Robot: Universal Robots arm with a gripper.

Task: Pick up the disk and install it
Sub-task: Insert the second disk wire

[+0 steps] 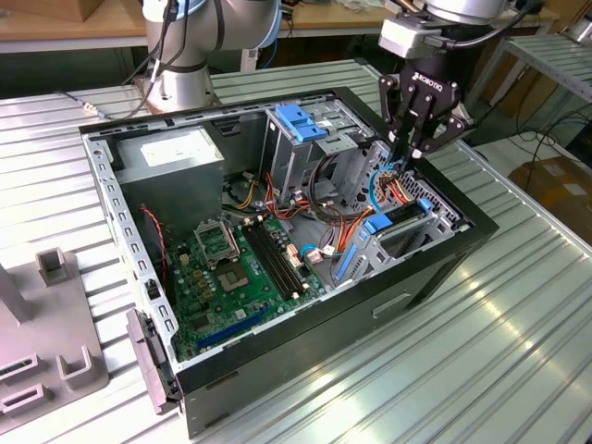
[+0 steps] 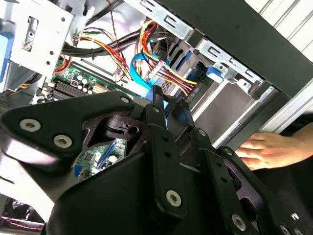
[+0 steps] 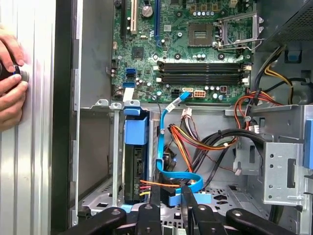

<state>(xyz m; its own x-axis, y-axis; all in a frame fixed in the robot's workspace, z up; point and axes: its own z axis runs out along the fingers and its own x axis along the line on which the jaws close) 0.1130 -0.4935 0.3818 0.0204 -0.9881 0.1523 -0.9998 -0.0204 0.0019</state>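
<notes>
The disk [image 1: 400, 220] sits slotted in its bay at the exterior view's centre right; the claw [image 1: 408, 155] hangs just above it, fingers nearly closed, holding nothing.

Green motherboard [image 1: 242, 264] in black-walled case [image 1: 388, 305], blue-railed dark disk [image 1: 400, 218] at the exterior view's 3 o'clock, light blue flat cable [image 3: 161, 142], orange-yellow-red wire bundle [image 3: 188, 142], black gripper [image 1: 413, 148], silver ribbed table [image 1: 481, 351].

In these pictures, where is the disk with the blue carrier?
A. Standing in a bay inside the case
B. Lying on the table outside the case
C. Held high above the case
A: in the first wrist view the disk stands in a bay inside the computer case, cables plugged in.
</notes>
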